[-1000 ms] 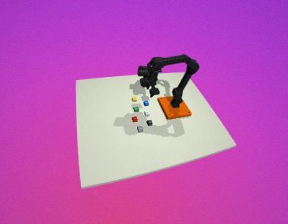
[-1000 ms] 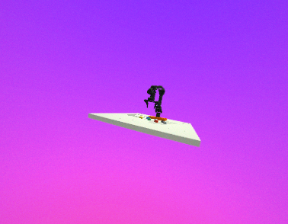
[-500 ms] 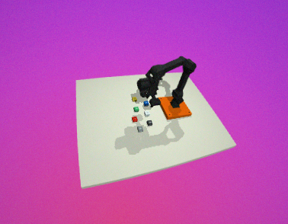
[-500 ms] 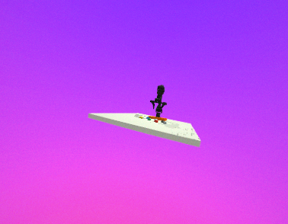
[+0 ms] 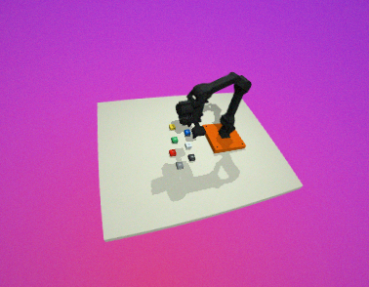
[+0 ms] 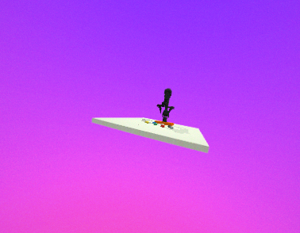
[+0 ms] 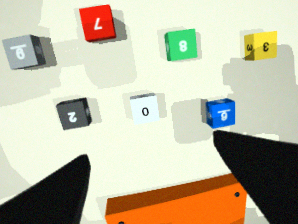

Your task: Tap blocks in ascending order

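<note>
In the wrist view the digits are upside down. The white block [image 7: 145,110] [image 5: 188,145] shows 0, the black block [image 7: 74,114] [image 5: 191,157] 2, the yellow block [image 7: 265,46] [image 5: 172,127] 3, the red block [image 7: 97,23] [image 5: 173,152] 7 and the green block [image 7: 181,45] [image 5: 175,140] 8. The grey block [image 7: 21,52] [image 5: 180,166] and the blue block [image 7: 220,114] [image 5: 187,132] each show a barred 6 or 9; which is which is hard to tell. My gripper [image 7: 152,148] is open and empty, above the table. The white block lies ahead between the fingertips' lines; the blue one appears just beyond the right fingertip.
The orange base plate [image 7: 175,205] [image 5: 228,144] of the arm is close to the white, blue and black blocks. The pale table [image 5: 135,195] [image 6: 125,124] carries the arm's shadow. The blocks stand apart in two loose rows.
</note>
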{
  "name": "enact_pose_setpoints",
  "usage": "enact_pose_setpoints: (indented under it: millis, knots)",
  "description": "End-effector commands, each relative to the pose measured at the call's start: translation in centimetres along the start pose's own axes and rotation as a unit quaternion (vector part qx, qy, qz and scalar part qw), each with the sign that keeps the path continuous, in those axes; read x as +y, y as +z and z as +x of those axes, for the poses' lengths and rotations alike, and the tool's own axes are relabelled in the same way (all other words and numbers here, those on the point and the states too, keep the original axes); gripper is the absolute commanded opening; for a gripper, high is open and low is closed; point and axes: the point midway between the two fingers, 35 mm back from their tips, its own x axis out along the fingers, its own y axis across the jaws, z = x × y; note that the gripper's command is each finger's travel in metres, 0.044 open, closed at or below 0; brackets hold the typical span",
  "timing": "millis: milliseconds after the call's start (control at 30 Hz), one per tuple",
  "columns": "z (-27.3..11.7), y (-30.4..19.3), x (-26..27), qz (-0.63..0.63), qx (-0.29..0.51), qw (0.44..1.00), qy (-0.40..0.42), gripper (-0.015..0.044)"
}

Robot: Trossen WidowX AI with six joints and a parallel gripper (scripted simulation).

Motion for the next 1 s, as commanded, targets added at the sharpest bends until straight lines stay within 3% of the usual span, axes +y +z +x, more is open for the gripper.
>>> enact_pose_setpoints:
  millis: [0,167,800,967]
  knots:
    - [-0.1,0.1,2.6,-0.002,-0.002,1.000,0.003,0.0400]
    - [-0.2,-0.5,8.2,-0.002,-0.001,1.000,0.006,0.0400]
    - [-0.1,-0.6,8.4,-0.002,-0.001,1.000,0.006,0.0400]
    - [-0.5,2.9,9.7,-0.007,-0.002,1.000,0.010,0.0400]
